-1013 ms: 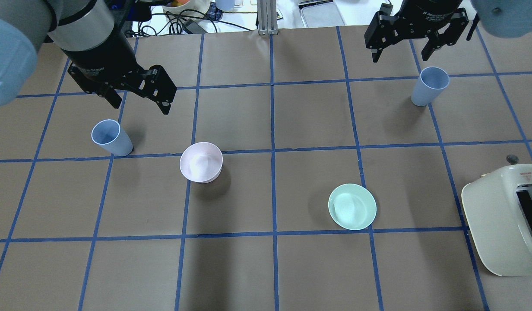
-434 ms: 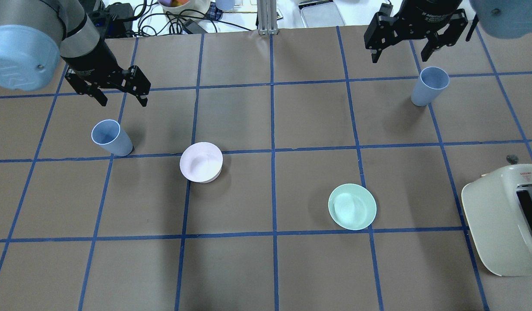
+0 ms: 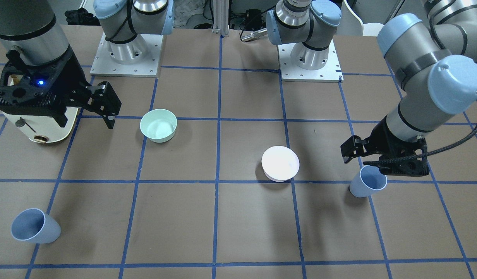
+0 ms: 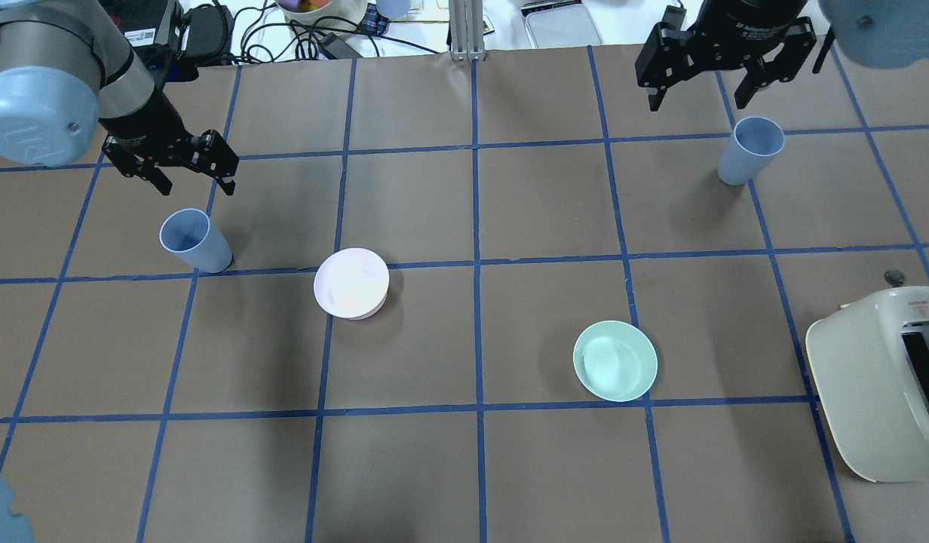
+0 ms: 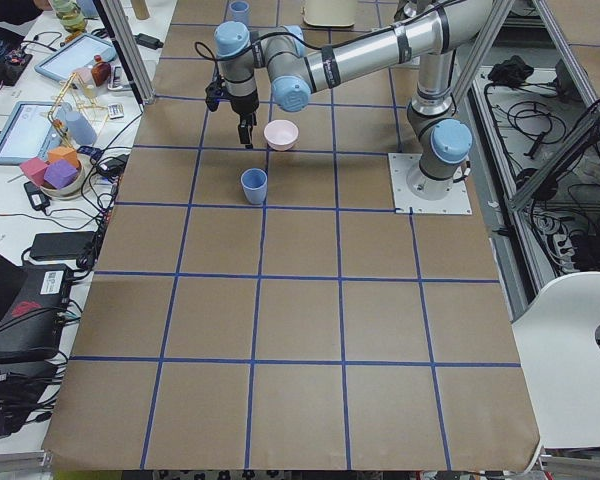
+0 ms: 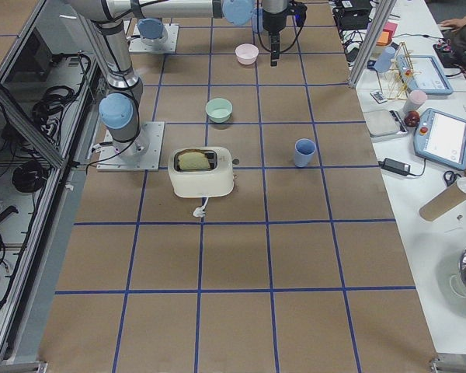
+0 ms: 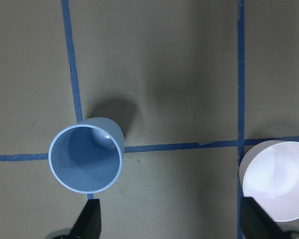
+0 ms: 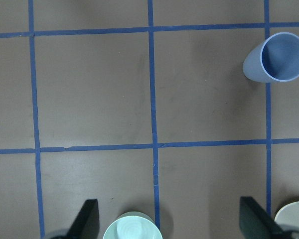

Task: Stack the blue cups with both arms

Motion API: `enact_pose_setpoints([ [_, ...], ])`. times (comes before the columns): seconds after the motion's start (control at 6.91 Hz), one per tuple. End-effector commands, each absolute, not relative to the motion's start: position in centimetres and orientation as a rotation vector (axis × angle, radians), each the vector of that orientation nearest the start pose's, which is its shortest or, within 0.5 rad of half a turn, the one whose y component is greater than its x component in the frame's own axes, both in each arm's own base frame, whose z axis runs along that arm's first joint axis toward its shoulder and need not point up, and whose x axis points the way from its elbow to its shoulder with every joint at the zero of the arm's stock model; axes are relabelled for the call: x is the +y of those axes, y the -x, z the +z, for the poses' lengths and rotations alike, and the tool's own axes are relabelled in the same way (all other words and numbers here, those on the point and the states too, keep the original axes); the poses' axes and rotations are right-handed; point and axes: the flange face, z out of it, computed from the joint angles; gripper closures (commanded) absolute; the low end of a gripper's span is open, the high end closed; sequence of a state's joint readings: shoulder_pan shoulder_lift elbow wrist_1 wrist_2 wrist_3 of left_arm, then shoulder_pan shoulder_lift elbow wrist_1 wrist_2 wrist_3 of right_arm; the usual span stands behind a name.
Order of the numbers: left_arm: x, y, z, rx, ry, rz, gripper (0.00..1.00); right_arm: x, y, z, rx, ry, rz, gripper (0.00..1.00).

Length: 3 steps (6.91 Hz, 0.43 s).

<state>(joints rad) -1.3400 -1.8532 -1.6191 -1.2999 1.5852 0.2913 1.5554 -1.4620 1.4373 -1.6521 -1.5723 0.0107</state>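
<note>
Overhead: behind robot (image 3: pixel 308 58), looking forward and down. Front: across the desk (image 3: pixel 238 232), facing robot, steep. Side views: one at each desk end, looking along it, far back. Wrist cameras: straight down, close. Left wrist and overhead share one cup (image 7: pixel 86 158) and pink bowl (image 7: pixel 274 181).

The toaster (image 4: pixel 864 377) is cut off by the overhead view's right edge.

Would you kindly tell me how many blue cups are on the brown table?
2. One blue cup stands upright by the left hand, near the pink-white bowl; the other cup stands upright by the right hand. None seems hidden.
</note>
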Motion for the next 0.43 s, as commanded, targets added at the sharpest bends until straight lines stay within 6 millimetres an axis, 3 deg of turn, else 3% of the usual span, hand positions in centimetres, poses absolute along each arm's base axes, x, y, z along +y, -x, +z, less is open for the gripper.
enact_pose_setpoints([
  [0.0,-59.1,-2.0,27.3,3.012,-0.122,0.149,0.06,-54.9,-12.5,50.6,3.139,-0.043,-0.166,0.0],
  [0.29,-58.5,-1.9,24.8,3.015,-0.124,0.197,0.11,-55.0,-12.5,50.5,3.139,-0.041,-0.164,0.0],
])
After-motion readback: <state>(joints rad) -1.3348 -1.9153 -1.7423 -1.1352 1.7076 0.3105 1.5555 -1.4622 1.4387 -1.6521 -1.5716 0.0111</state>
